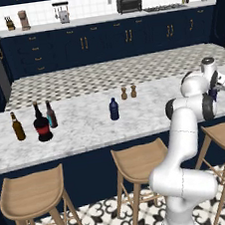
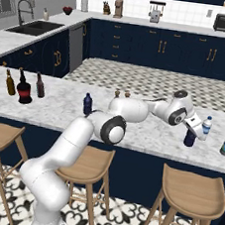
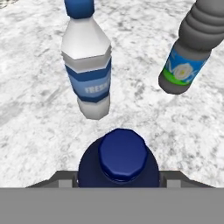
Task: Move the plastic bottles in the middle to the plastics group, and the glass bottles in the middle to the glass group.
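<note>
My gripper [image 2: 192, 130] is at the right end of the marble counter [image 2: 142, 130], shut on a small dark blue plastic bottle [image 2: 189, 139] whose cap fills the bottom of the hand view [image 3: 121, 154]. Just beyond it stand the plastics group: a clear water bottle [image 3: 87, 65] with a blue label and a dark bottle [image 3: 188, 48]. A second dark blue bottle [image 1: 114, 109] stands alone mid-counter. At the left, the squat black glass bottle [image 1: 42, 125] with a red band stands between the amber bottle [image 1: 18, 127] and the dark slim bottle [image 1: 51, 115] of the glass group.
Two small wooden shakers [image 1: 128, 92] stand at the counter's far edge behind the middle bottle. Wooden stools [image 1: 140, 158] line the near side below the counter. The arm's elbow [image 2: 113, 128] hangs over the counter's front edge.
</note>
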Tool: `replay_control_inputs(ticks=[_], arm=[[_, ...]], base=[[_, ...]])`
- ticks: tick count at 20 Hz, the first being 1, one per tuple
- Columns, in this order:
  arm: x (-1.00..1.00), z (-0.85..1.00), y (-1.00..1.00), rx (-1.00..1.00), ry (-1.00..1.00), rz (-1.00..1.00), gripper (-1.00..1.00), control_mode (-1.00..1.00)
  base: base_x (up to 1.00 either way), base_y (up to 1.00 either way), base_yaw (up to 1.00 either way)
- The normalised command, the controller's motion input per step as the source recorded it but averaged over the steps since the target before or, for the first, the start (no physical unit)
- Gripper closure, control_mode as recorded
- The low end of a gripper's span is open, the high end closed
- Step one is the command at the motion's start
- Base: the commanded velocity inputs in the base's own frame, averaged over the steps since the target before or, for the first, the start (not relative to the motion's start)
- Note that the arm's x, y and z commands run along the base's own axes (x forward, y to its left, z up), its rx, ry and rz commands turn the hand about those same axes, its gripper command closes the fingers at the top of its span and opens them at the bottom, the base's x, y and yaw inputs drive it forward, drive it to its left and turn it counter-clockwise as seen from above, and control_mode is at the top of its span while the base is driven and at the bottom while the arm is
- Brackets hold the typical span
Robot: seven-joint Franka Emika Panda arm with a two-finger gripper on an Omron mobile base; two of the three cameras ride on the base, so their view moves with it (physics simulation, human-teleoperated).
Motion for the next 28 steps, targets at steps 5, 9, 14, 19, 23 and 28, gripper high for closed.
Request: replay_control_inputs(ticks=[5,9,14,19,23,28], arm=[[0.00,0.00,0.00,0.00,0.00,0.00,-1.00,-1.00],[-0.01,0.00,0.00,0.00,0.00,0.00,-1.00,-1.00],[0.00,0.00,0.07,0.00,0.00,0.00,-1.00,-1.00],[-0.10,0.30,0.11,-0.02,0.00,0.00,-1.00,-1.00],[-0.19,0.36,0.13,-0.01,-0.01,0.00,-1.00,-1.00],[-0.26,0.42,0.24,0.00,-0.03,0.00,-1.00,-1.00]], base=[[0.00,0.00,0.00],[0.00,0.00,0.00],[0.00,0.00,0.00],[0.00,0.00,0.00],[0.00,0.00,0.00],[0.00,0.00,0.00]])
